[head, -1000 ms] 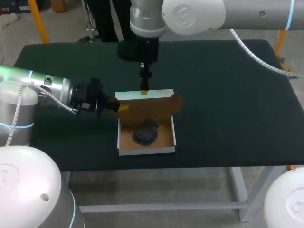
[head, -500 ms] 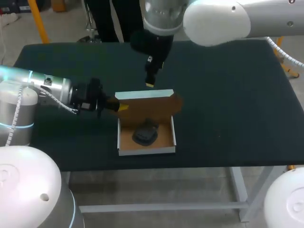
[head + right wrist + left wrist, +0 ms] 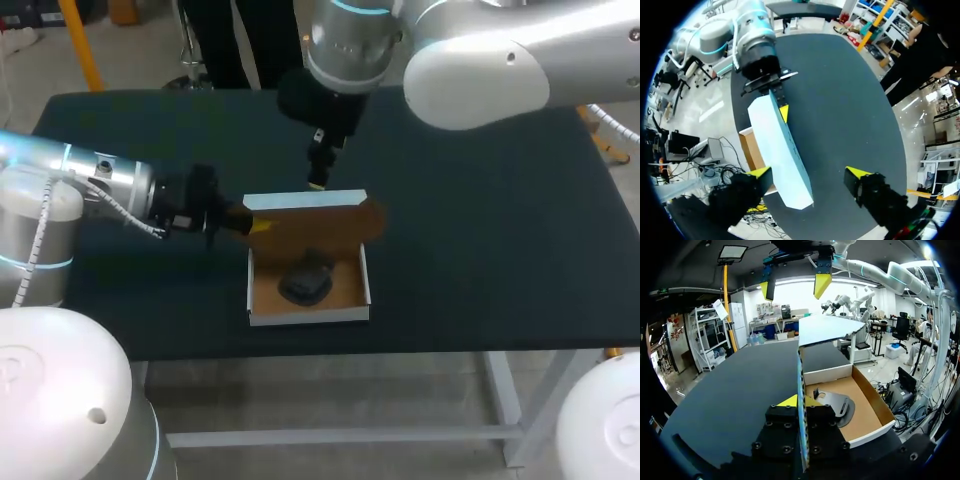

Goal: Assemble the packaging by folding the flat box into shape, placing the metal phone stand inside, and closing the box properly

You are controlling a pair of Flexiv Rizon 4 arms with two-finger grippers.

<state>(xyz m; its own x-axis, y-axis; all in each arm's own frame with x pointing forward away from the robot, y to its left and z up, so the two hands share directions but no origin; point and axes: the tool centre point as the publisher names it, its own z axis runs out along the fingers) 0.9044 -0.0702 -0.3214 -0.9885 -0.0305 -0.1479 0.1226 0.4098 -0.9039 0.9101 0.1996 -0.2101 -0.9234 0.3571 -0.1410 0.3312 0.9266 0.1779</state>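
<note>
The cardboard box (image 3: 308, 290) lies open at mid-table, brown inside, white outside. The dark metal phone stand (image 3: 305, 280) (image 3: 837, 406) rests in its tray. The lid (image 3: 305, 201) (image 3: 827, 329) (image 3: 780, 150) stands up along the back wall. My left gripper (image 3: 245, 223) (image 3: 797, 401) is shut on the lid's left side flap, seen edge-on between its yellow tips. My right gripper (image 3: 318, 181) (image 3: 809, 175) (image 3: 792, 287) hangs open just above the lid's top edge, one finger on each side of it, not touching. In the right wrist view the left gripper (image 3: 772, 95) shows at the lid's far end.
The dark table top (image 3: 480, 220) runs wide to the right of the box and behind it. The front edge (image 3: 400, 352) lies close below the box. My left arm (image 3: 100, 185) stretches low across the table's left part.
My right gripper has lifted off the lid's top edge and shifted slightly right, its arm swinging further over the table. The left gripper and the box have stayed put.
</note>
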